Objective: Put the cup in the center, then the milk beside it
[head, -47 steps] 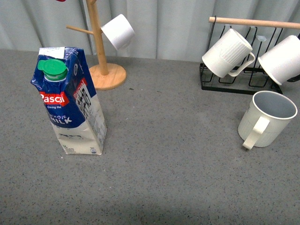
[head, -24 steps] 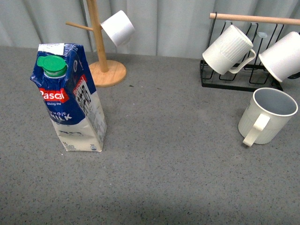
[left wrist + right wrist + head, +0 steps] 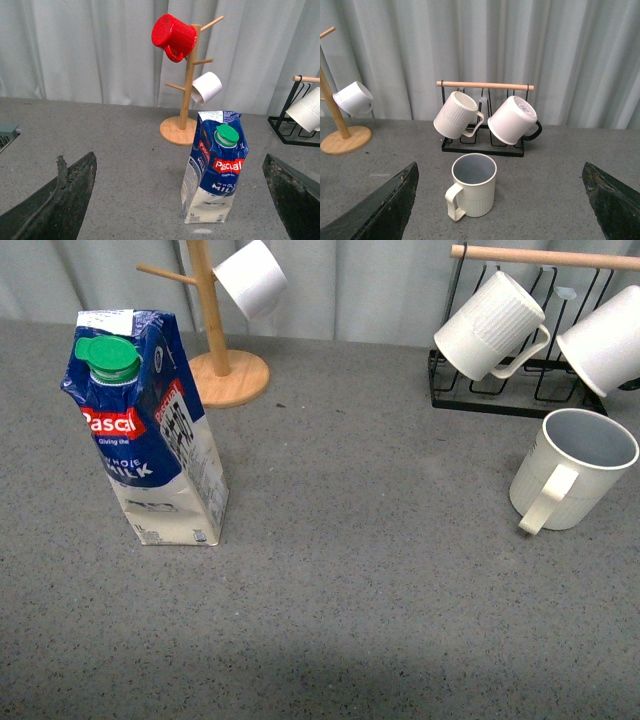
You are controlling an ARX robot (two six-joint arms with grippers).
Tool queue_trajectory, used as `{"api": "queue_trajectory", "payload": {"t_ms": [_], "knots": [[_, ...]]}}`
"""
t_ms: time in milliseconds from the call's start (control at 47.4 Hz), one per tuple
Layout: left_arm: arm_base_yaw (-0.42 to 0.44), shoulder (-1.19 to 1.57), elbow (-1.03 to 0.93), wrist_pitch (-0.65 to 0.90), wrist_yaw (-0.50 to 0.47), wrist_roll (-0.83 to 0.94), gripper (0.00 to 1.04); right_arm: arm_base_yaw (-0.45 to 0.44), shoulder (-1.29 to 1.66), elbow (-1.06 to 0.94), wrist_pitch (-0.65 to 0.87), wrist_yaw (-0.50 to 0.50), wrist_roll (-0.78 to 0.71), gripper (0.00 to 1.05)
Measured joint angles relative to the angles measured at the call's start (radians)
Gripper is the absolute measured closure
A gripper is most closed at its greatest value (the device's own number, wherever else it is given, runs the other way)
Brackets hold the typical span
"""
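Stretching bare across its center [image 3: 370,540], the grey counter [image 3: 330,660] leaves open room. The milk [image 3: 150,440] stands upright at left, green cap [image 3: 108,358] up, "WHOLE MILK" facing the near edge. The cup [image 3: 570,475] sits upright far right, handle [image 3: 548,502] pointing nearward. Left pincer [image 3: 178,156] and right pincer [image 3: 500,165] gape, released.

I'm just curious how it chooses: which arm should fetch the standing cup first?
Right. The cup stands on the robot's right, straight ahead of the open right gripper; the left gripper faces the milk.
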Motion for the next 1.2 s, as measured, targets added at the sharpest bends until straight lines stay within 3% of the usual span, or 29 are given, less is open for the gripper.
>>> {"api": "queue_trajectory", "payload": {"t_ms": [253,337,359,548,696,1202], "knots": [[0.000,0.000,0.000,0.000,0.000,0.000,0.06,0.000,0.000,0.000,0.000,0.000,0.000,0.09],[0.000,0.000,0.000,0.000,-0.002,0.000,0.06,0.071,0.165,0.048,-0.033,0.280,-0.050,0.09],[0.000,0.000,0.000,0.000,0.000,0.000,0.06,0.064,0.239,0.057,0.006,0.284,-0.053,0.09],[0.000,0.000,0.000,0.000,0.000,0.001,0.06,-0.013,0.716,0.147,0.323,0.155,-0.066,0.09],[0.000,0.000,0.000,0.000,-0.001,0.001,0.06,-0.053,1.024,0.264,0.426,0.081,-0.056,0.09],[0.000,0.000,0.000,0.000,0.000,0.001,0.06,-0.064,1.715,0.734,0.235,0.024,-0.008,0.09]]}}
